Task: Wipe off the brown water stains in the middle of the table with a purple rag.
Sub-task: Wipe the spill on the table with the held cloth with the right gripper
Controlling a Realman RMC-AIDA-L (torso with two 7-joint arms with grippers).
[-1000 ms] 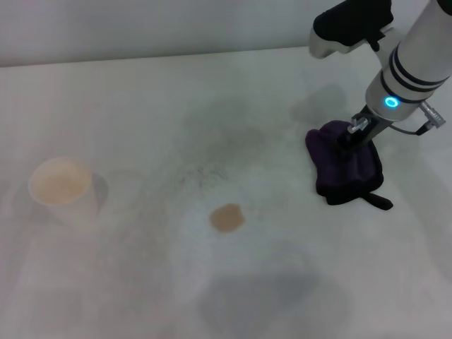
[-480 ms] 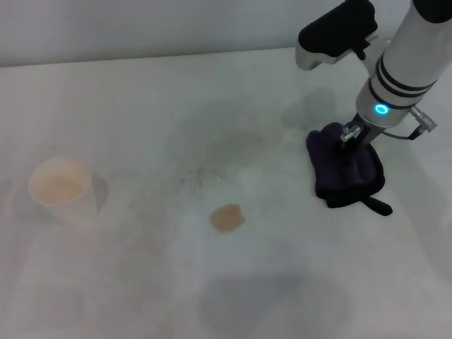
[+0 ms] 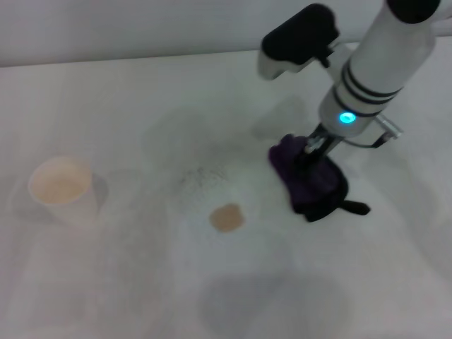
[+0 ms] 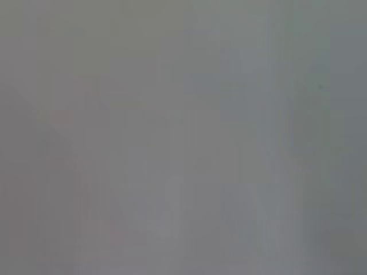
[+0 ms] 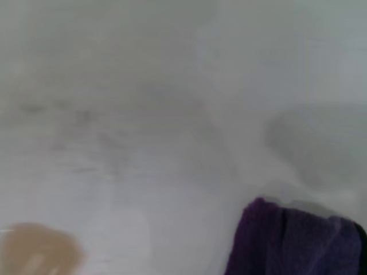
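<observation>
Tabletop [image 3: 106, 282]: purple rag [image 3: 311, 180] nearer brown stain [image 3: 227, 217]

Dark purple rag [image 3: 308, 178], tan-brown stain [image 3: 227, 217], white grey-smudged table [image 3: 127, 99].

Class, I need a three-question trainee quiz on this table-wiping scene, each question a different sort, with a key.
1. True or false: the purple rag already covers the brown water stains.
2. Which gripper is at the rag? A) left B) right
3. Fill in: the paper cup stands on the table toward the robot's ____ side.

Key: 1. False; the rag lies apart from the stain, toward the robot's right. 2. B; the left gripper appears in no view. 3. Left.
</observation>
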